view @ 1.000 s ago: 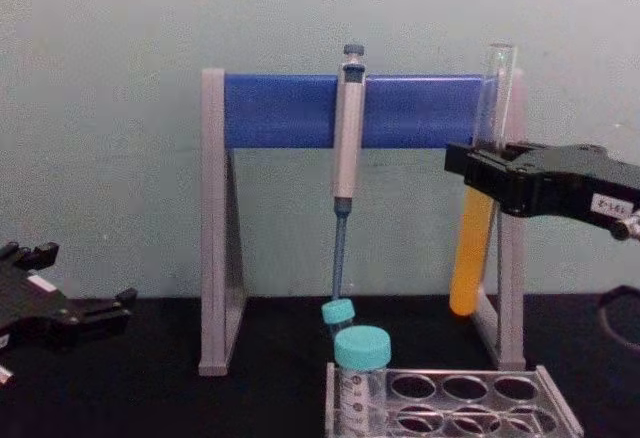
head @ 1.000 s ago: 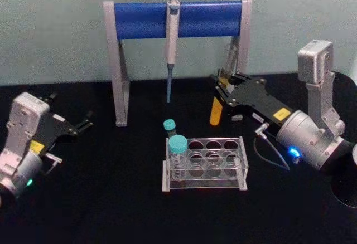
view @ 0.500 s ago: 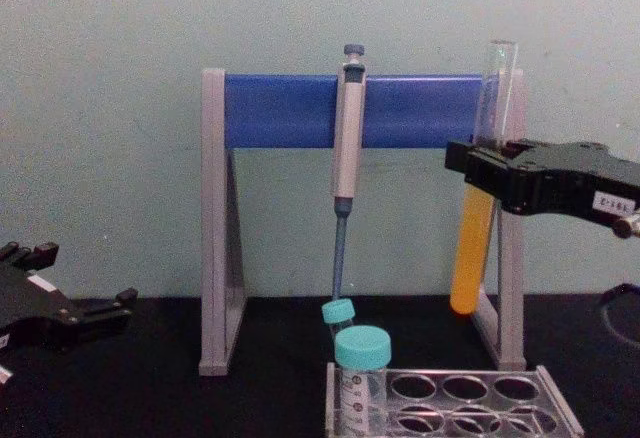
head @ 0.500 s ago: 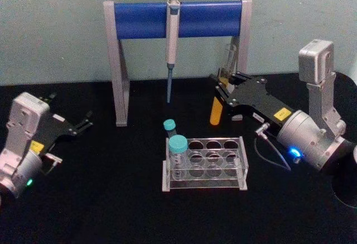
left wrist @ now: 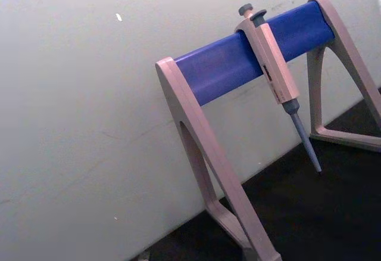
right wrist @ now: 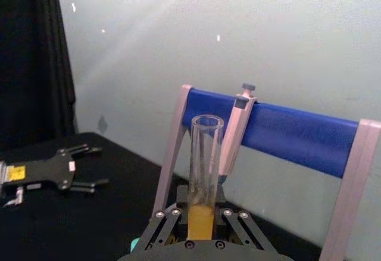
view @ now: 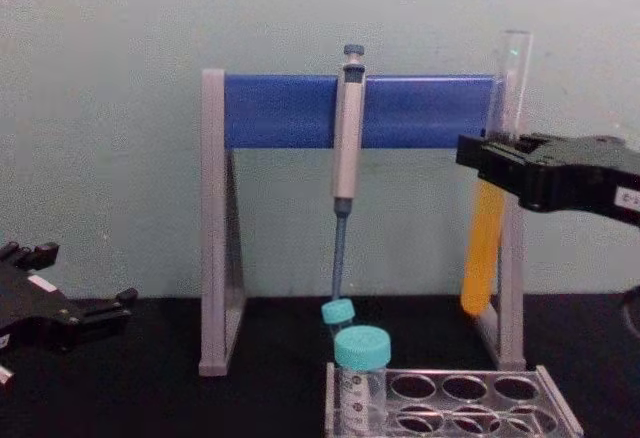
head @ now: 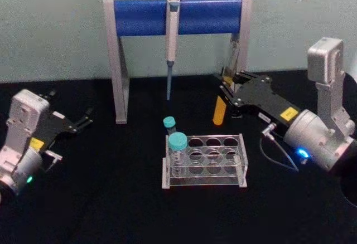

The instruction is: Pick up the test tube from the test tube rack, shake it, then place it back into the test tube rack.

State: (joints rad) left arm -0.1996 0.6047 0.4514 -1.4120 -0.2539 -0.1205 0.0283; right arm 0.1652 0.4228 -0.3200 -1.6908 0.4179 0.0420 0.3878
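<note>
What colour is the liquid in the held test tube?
Orange-yellow; the test tube shows best in the chest view.

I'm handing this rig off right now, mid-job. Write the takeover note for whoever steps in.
Right gripper: shut on the test tube, holding it upright in the air beside the right leg of the pipette stand, behind the test tube rack.
Left gripper: open, parked low at the far left.
Done: the tube is out of the rack.
Left: shake it if that is not finished, then lower it into a free hole. A teal-capped vial occupies the rack's left end.
</note>
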